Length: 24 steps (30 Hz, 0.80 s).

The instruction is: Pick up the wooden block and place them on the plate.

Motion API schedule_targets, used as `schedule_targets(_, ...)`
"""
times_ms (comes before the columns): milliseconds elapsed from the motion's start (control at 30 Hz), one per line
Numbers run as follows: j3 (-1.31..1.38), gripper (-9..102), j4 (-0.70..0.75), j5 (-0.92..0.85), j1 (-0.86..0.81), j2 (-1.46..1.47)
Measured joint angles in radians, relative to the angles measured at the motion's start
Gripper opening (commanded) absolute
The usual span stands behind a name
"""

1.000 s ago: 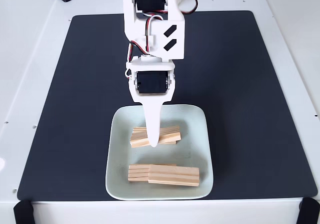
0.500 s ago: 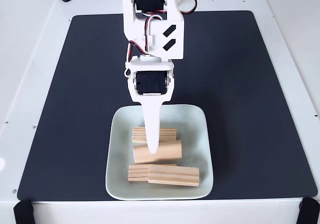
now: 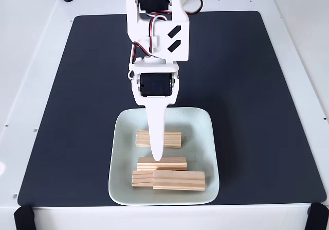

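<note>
Wooden blocks lie on the plate (image 3: 119,189), seen from a fixed view above. The white gripper (image 3: 157,155) hangs tip-down over the plate's middle; whether its jaws are apart or together cannot be told from this angle, and it seems to carry nothing. Behind its tip lies one block (image 3: 173,139), just below it a second (image 3: 172,163), and nearest the camera two more (image 3: 179,180) overlapping. Placing looks finished; the next move is probably lifting clear without nudging any block.
</note>
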<state>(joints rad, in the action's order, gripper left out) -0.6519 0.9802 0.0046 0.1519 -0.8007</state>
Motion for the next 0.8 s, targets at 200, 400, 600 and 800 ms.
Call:
schedule_targets(200, -0.058, -1, 0.000, 0.000, 0.000, -0.017)
schedule_targets(400, -0.230, -1, -0.003, -0.026, -0.005, -0.169)
schedule_targets(600, -0.480, -1, -0.072, -0.048, -0.005, -0.391)
schedule_targets(800, -0.831, -1, -0.152, -0.173, 0.028, -0.687)
